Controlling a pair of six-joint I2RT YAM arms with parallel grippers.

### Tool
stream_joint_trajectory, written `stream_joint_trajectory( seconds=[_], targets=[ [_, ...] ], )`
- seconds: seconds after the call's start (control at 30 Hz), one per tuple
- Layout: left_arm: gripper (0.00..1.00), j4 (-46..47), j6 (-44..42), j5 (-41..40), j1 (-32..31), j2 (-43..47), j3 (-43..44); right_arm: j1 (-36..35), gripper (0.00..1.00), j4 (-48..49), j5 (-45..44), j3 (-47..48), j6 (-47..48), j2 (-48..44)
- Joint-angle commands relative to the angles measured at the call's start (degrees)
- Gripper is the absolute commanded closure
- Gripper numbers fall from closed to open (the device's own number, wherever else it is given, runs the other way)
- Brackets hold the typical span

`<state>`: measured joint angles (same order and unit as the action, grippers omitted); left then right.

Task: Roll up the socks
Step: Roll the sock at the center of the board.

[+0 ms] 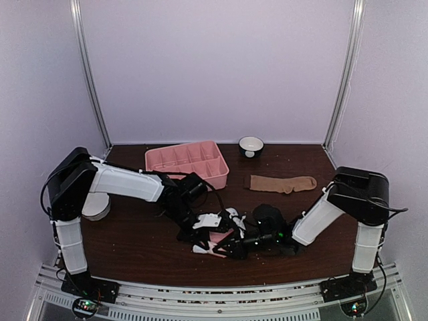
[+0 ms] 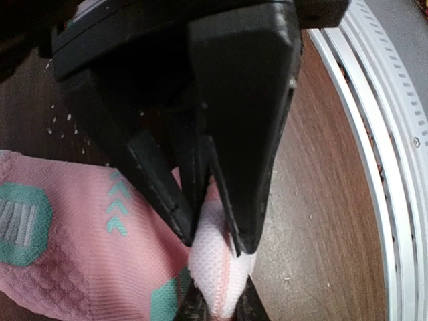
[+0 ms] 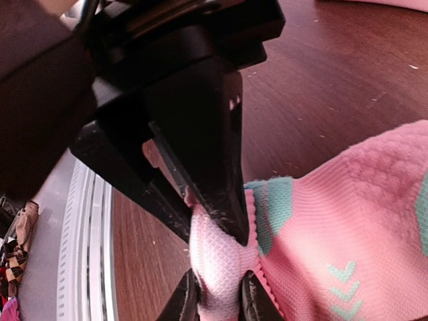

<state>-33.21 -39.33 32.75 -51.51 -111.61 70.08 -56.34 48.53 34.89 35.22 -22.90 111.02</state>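
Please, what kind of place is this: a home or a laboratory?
Probably a laboratory test booth: plain pale walls enclose a dark table, and the left arm and right arm, bolted to a metal rail, handle a pink sock.

Pink sock (image 1: 217, 237) mostly hidden beneath left gripper (image 1: 221, 229) and right gripper (image 1: 233, 243) in top view, cut off at 6 and 9 o'clock in left wrist view

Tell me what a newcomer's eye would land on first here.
First, the two arms meeting nose to nose at the near centre of the table: the left gripper and the right gripper both pinch the white end of the pink sock. Next, the tan sock lying flat farther back on the right, beside the pink tray.
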Motion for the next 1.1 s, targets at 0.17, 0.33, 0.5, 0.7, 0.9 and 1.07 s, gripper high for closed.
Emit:
stream_joint_trajectory(
  seconds=[0.17,0.33,0.5,0.7,0.9,1.07],
  targets=[
    [1.00,-12.01,5.97,1.35,4.21,-9.34,6.26,1.62,0.01,-10.90,-16.36,-9.30,5.67,-8.98],
    [1.00,-11.63,8.47,0.92,4.74,-9.07,5.49,1.61,0.00,-11.80,-26.73,-12.04,8.61,-17.05],
    [1.00,-12.89,11.18,1.51,4.70,-8.36,5.39,1.66,0.00,-10.79,-49.06,-18.00,4.22,-30.65],
    [1.00,-17.07,13.93,7.99,4.88,-11.87,7.83,1.83,0.00,-16.55,-52.13,-16.92,0.18,-35.09],
    [1.00,-18.58,15.56,9.55,6.99,-16.39,9.96,-1.76,0.00,-11.95,-45.32,-16.22,13.96,-32.49],
    [1.00,-18.50,15.83,7.18,8.56,-17.45,10.73,-8.83,0.13,-12.37,-40.77,-13.33,25.34,-27.59]
  ],
)
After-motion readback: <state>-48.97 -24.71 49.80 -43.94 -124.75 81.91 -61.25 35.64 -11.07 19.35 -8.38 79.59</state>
